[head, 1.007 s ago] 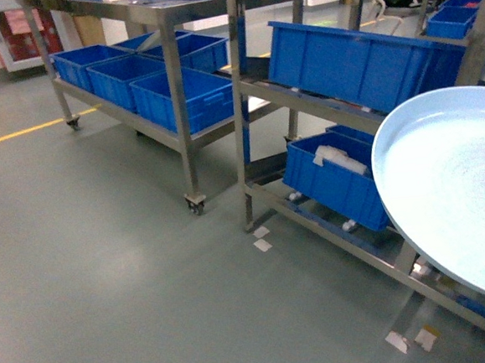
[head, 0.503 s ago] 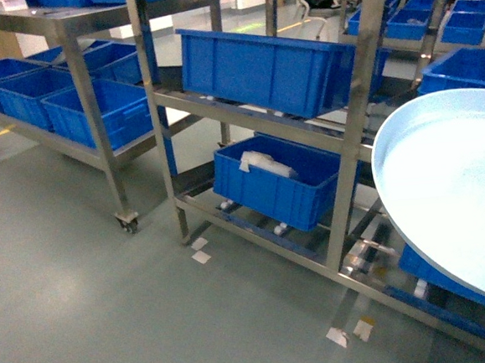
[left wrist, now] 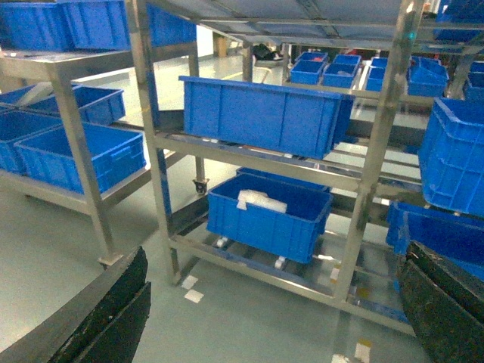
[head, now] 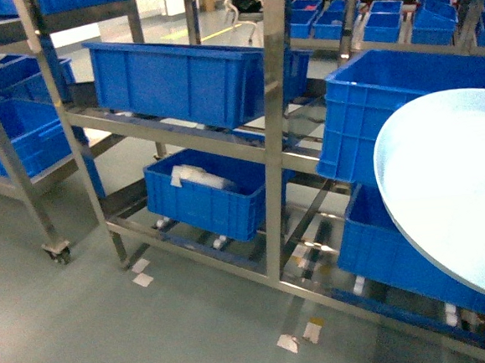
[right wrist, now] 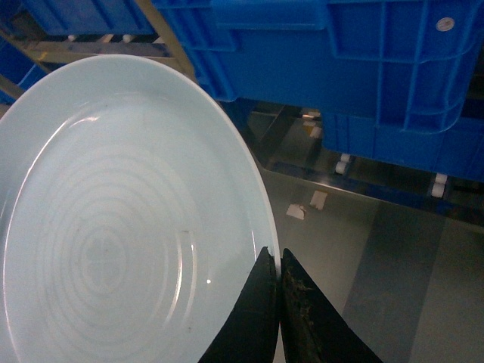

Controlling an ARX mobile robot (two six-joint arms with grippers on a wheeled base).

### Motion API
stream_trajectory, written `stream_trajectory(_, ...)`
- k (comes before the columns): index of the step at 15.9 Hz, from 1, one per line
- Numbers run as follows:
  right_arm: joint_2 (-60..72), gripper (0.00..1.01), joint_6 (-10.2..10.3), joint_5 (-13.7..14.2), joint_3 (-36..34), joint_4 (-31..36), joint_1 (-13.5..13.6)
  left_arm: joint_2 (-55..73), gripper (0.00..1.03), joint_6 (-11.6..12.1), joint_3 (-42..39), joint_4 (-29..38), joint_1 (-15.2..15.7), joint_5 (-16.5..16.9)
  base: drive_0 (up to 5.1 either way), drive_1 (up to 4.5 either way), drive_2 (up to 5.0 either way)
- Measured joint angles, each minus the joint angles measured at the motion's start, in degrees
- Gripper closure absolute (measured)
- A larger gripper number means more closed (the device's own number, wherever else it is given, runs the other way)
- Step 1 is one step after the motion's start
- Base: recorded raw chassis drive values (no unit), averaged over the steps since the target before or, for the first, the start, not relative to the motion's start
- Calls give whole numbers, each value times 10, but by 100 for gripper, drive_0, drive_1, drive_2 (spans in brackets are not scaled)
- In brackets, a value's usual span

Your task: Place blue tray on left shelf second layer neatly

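At its rim, the tray point(right wrist: 113, 227) is pinched by the right gripper point(right wrist: 280, 272); left gripper point(left wrist: 265, 318) gapes empty. That thin edge-hold could let it tip.

The blue tray point(right wrist: 121, 227) is a pale sky-blue, round, shallow plastic dish, glossy, with faint concentric rings on its inner face and a low raised rim. It is held off the floor, its rim pinched between the right claw point(right wrist: 279, 266) fingers, the dish spreading up and left from that claw.
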Motion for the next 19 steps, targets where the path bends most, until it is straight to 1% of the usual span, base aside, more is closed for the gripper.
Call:
stream_trajectory(11, 1, 99, 0, 0, 0, -2, 0, 0, 5, 0, 0, -1, 0, 0, -164, 222, -550)
stream_trajectory(19, 1, 99, 0, 0, 0, 0, 0, 0, 5, 0, 0, 0, 0, 0, -157, -157, -157)
